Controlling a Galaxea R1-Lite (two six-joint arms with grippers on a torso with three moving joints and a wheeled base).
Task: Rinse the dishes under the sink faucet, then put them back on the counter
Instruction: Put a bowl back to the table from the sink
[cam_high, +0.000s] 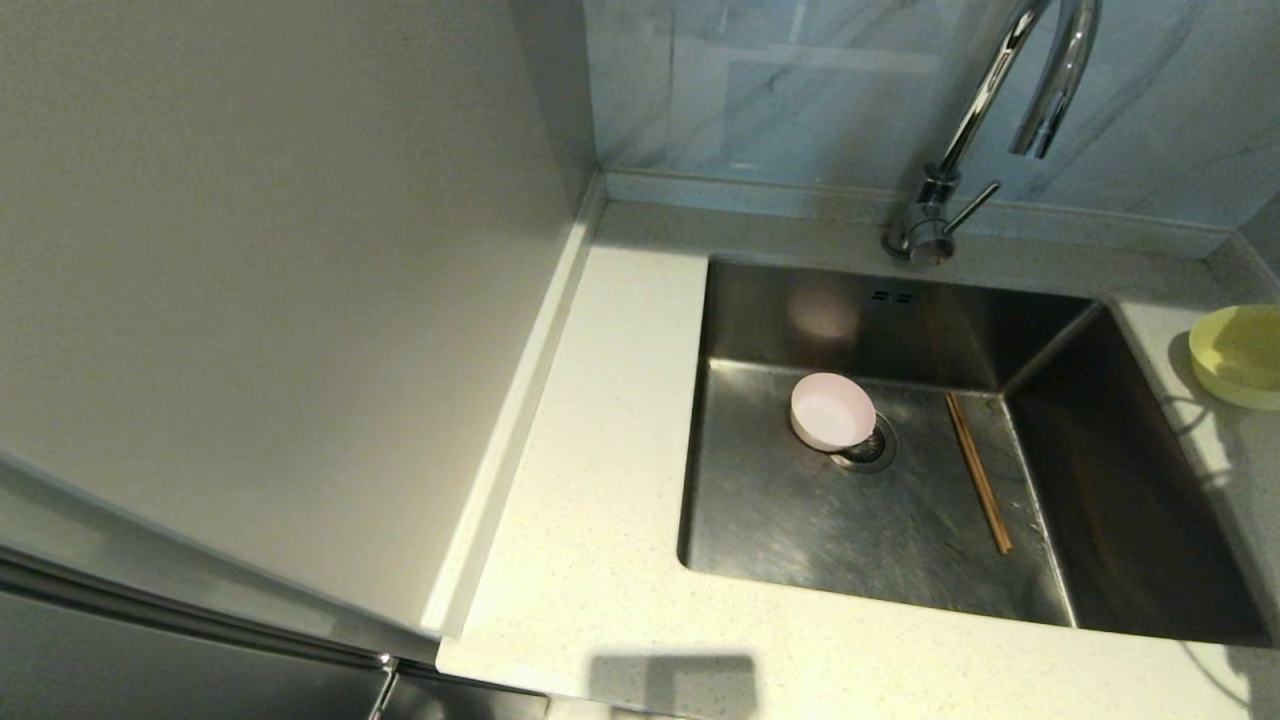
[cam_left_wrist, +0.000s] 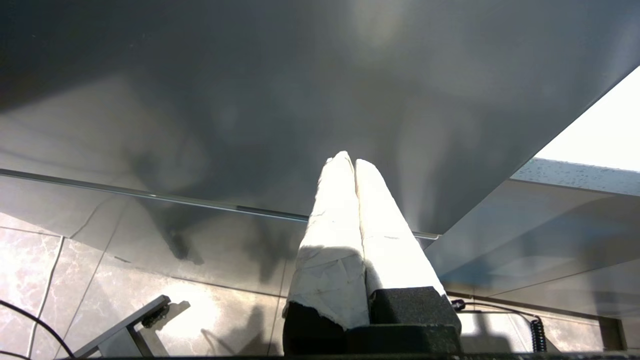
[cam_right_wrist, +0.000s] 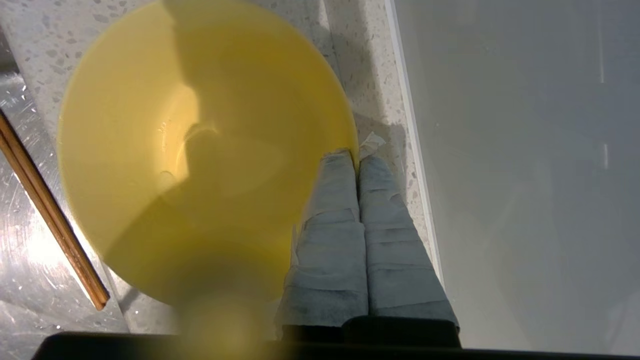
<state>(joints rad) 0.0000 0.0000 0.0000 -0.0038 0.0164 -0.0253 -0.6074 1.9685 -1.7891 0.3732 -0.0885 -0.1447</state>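
A pale pink bowl (cam_high: 830, 410) lies tilted on the floor of the sink (cam_high: 800, 520), against the drain strainer (cam_high: 868, 447). The brown chopsticks (cam_high: 978, 487) lie side by side on the sink floor to its right. Over the counter (cam_high: 600, 450) at the sink's right side is the yellow bowl (cam_high: 1240, 355). In the right wrist view my right gripper (cam_right_wrist: 357, 159) is shut on the rim of the yellow bowl (cam_right_wrist: 200, 150), one finger inside and one outside. I cannot tell whether the bowl rests on the counter. The chrome faucet (cam_high: 985, 110) rises behind the sink.
A pale wall panel (cam_high: 280, 300) closes off the counter on the left, and a blue-grey marbled wall (cam_high: 780, 90) stands behind. My left gripper (cam_left_wrist: 350, 161) is parked, shut and empty, below the counter in front of a grey cabinet (cam_left_wrist: 300, 100).
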